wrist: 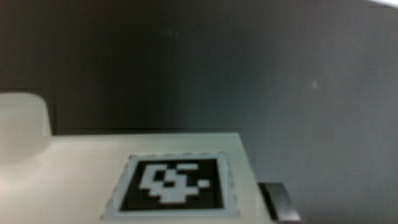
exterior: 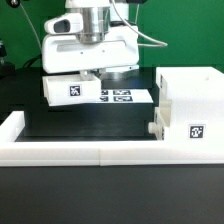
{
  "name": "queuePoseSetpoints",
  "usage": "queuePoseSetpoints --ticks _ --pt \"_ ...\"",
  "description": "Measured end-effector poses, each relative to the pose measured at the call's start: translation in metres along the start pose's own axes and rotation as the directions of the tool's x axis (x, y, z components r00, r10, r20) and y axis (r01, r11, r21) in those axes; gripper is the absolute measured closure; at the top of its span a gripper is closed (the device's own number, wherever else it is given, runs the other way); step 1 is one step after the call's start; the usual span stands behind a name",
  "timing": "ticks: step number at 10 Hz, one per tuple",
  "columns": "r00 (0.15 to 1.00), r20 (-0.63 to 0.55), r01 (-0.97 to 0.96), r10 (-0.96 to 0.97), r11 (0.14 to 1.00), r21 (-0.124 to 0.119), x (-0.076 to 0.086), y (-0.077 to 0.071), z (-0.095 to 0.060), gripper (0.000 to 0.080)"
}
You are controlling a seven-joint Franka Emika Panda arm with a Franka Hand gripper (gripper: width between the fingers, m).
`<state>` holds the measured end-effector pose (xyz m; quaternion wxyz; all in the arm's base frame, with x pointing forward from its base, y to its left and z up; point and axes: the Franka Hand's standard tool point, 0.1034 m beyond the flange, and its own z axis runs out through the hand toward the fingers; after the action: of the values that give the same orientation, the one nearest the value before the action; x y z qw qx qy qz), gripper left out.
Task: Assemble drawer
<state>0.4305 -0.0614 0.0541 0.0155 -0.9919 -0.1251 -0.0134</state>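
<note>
The large hollow white plastic box case (exterior: 190,108) stands on the black desk (exterior: 90,122) at the exterior view's right, a square black-and-white tag on its near face, and one small knobbed white plastic tray (exterior: 159,129) sits just at its lower near corner, seemingly part-way into the case – I cannot tell how deep. The long low white border wall (exterior: 75,151) runs along the near edge and up the exterior view's left. Under the arm's white gripper (exterior: 88,72) lies a second white box tray (exterior: 66,90) bearing a tag, touching or overlapping the flat white marker board (exterior: 120,97); the wrist view shows that tray's top and its tag (wrist: 175,184) close below the camera, a pale rounded shape beside it. The jaws are clamped on the tray. The risk, as I judge it – a grip taken off-centre on this smooth plastic tray could let it tilt or slip when lifted, and a tilted tray would catch on the case's opening or knock the tray already there. Counted: one case, two trays, one border wall, one marker board, one gripper.
</note>
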Motion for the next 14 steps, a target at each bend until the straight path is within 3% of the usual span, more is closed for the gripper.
queuePoseSetpoints --ticks 2,5,7,8,13,14 --pt "1.000 0.000 0.022 -0.022 1.000 0.010 0.029 -0.010 -0.003 0.0755" --pt "0.999 0.006 0.045 -0.045 0.999 0.011 0.024 -0.008 0.000 0.0755" --pt "0.976 0.007 0.219 -0.219 0.976 0.012 0.022 -0.006 0.001 0.0755" --pt "0.932 0.004 0.361 -0.361 0.932 0.011 0.019 0.000 0.006 0.0755" --pt "0.666 0.021 0.746 -0.745 0.666 -0.020 0.053 0.001 0.001 0.0755" --pt "0.614 0.025 0.789 -0.789 0.614 -0.018 0.051 0.002 0.002 0.0755"
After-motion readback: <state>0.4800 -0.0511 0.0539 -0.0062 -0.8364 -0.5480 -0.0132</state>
